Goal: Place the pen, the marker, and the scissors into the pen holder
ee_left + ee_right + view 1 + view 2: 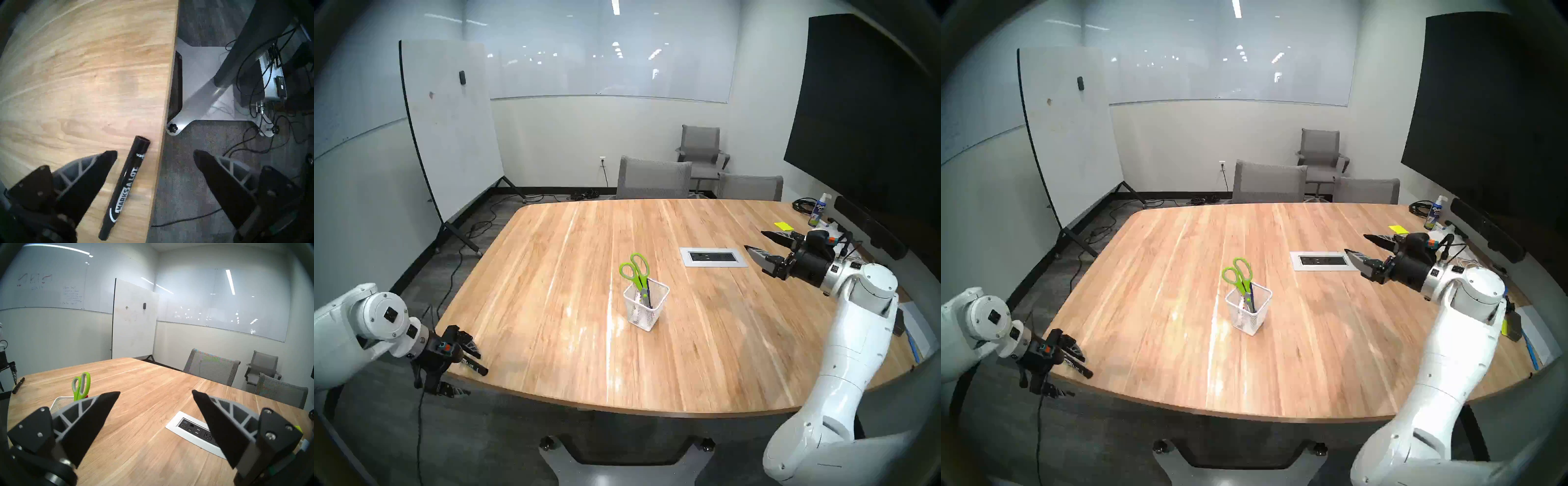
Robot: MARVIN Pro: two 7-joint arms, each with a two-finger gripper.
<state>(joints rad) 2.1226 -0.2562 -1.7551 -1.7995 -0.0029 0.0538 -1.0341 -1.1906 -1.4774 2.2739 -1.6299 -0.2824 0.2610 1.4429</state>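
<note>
My left gripper (155,153) hangs wide open and empty over the table's (704,356) near-left edge, straddling the black marker (124,188), which lies flat and is not yet gripped. At centre, the pen holder (645,307) already holds the scissors (636,273) and the pen (648,292). My right gripper (756,242) hovers wide and empty.

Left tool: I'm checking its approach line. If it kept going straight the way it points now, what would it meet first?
Probably the black marker or the table edge beside it: the open left tool straddles that edge, one finger over wood, the other over floor. Depth is unclear.
</note>
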